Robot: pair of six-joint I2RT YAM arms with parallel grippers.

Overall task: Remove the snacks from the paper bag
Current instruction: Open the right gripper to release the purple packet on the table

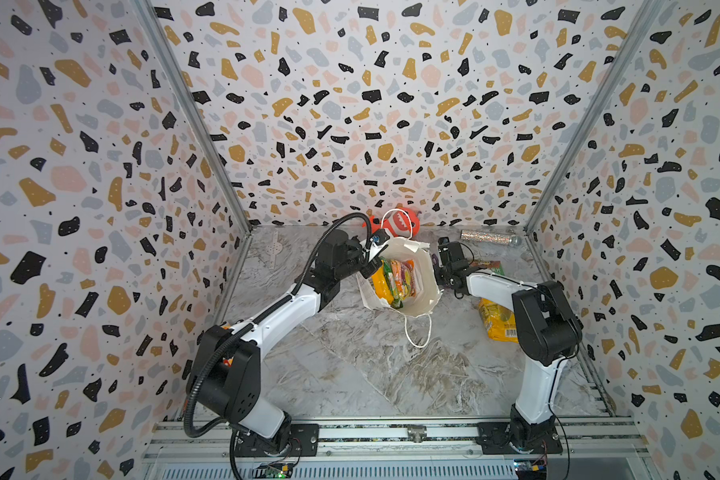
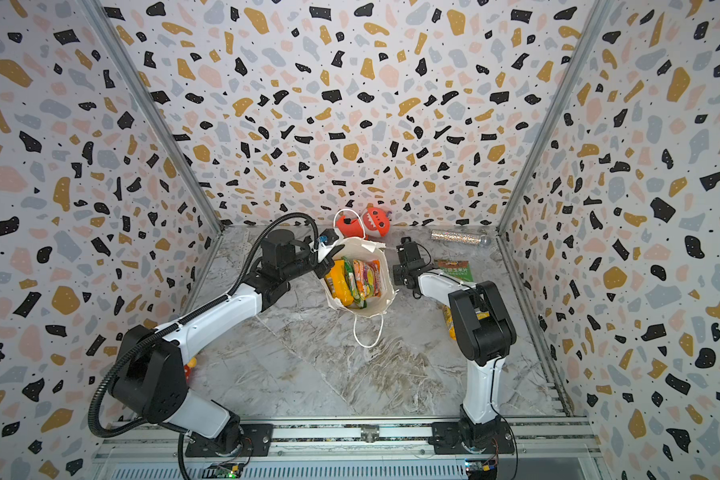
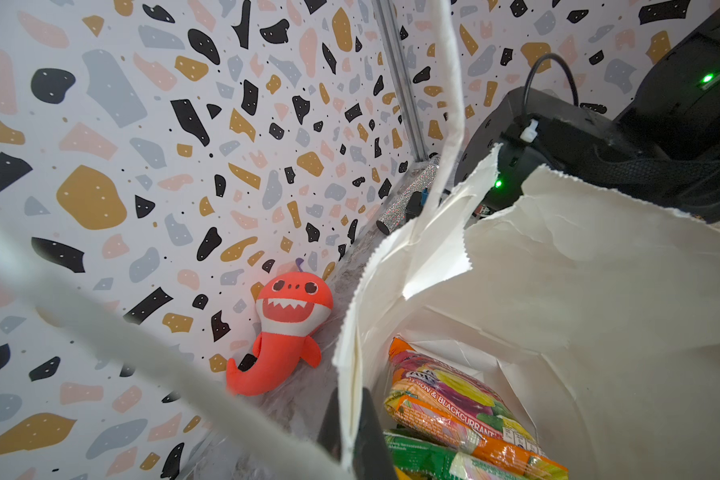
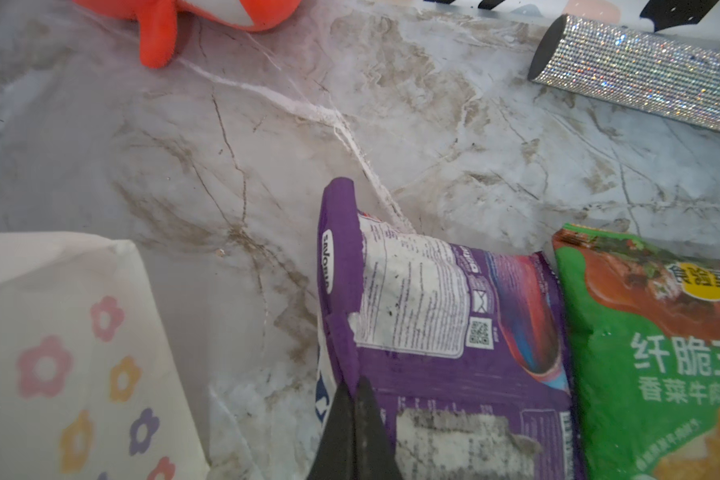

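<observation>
Paper bag stands open-mouthed at the centre of both top views, on the marble bench. Its rim is pinched by the left fingers, closed on the paper edge. Judged reason: the bag is steadied and its mouth pulled wide for the other arm. Bagged packets are stacked on edge inside, yellow, green and orange.

The right fingers are closed on the edge of the purple packet, outside the bag and just right of it in the top views. It touches the green packet, which is laid on the bench. Judged: the purple one is being put with the removed ones. Whether it rests on the bench or hangs just above cannot be told. A yellow packet lies lower right of the bag, partly hidden by the right arm.

View differences:
- **Purple packet:** only a sliver is shown in the top views; the grip is given by the right wrist view alone.
- **Rim pinch:** clear only in the left wrist view.
- **Flower rings on the bag's side:** seen only in the right wrist view.
- **Yellow packet:** seen only in the top views.

Shark plush and silver tube lie by the back wall, apart from both arms.
</observation>
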